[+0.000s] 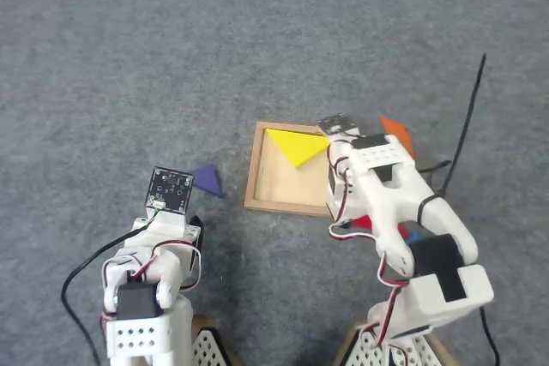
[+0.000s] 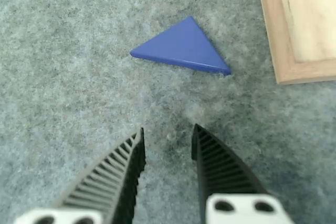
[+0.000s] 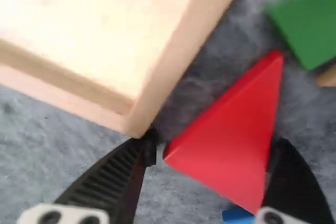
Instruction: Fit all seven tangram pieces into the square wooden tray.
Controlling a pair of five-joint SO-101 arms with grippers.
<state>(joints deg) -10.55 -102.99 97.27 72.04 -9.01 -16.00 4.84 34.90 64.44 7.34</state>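
Note:
The square wooden tray [image 1: 254, 171] lies mid-table with a yellow triangle [image 1: 296, 145] in its far part. A blue triangle [image 2: 184, 48] rests flat on the carpet left of the tray [image 2: 273, 35]. My left gripper [image 2: 168, 145] stands open just short of it, nothing between its fingers. My right gripper [image 3: 215, 148] is open at the tray's near right corner [image 3: 157, 98], one finger [image 3: 123, 174] against that corner. A red triangle [image 3: 231, 140] lies between its jaws. A green piece [image 3: 310, 30] lies beyond, and a blue piece [image 3: 236, 216] peeks out beside the red one.
An orange piece [image 1: 397, 133] sits on the carpet by the tray's far right corner. A black cable [image 1: 463, 126] runs along the right side. Grey carpet stretches open to the left and far side of the tray.

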